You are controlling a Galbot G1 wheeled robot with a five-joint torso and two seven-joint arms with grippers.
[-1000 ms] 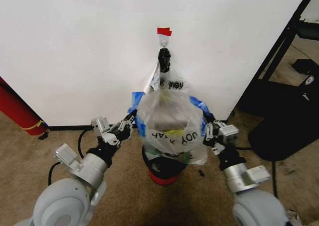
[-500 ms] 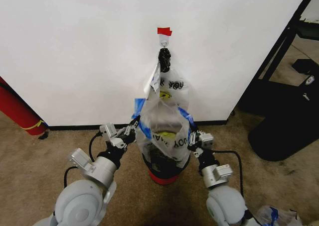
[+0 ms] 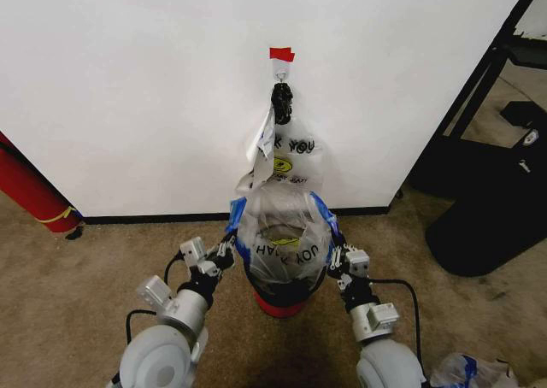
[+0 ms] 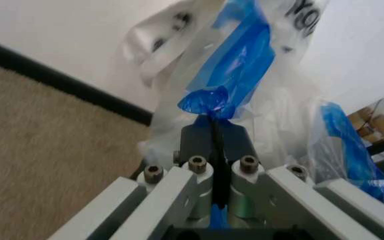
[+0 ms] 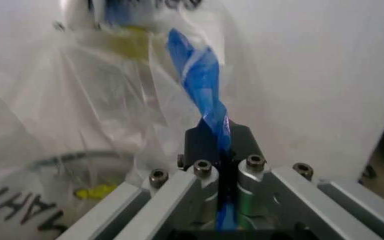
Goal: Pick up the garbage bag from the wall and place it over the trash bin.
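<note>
My left gripper [image 3: 229, 249] and right gripper [image 3: 335, 256] each pinch the garbage bag [image 3: 282, 238] (blue edges). It drapes over the trash bin [image 3: 280, 301].

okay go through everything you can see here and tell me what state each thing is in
garbage bag: held open, stretched over the bin
trash bin: upright, mostly covered by the bag
left tool: shut on the bag's blue edge
right tool: shut on the bag's blue edge
second bag: hanging from the hook
</note>
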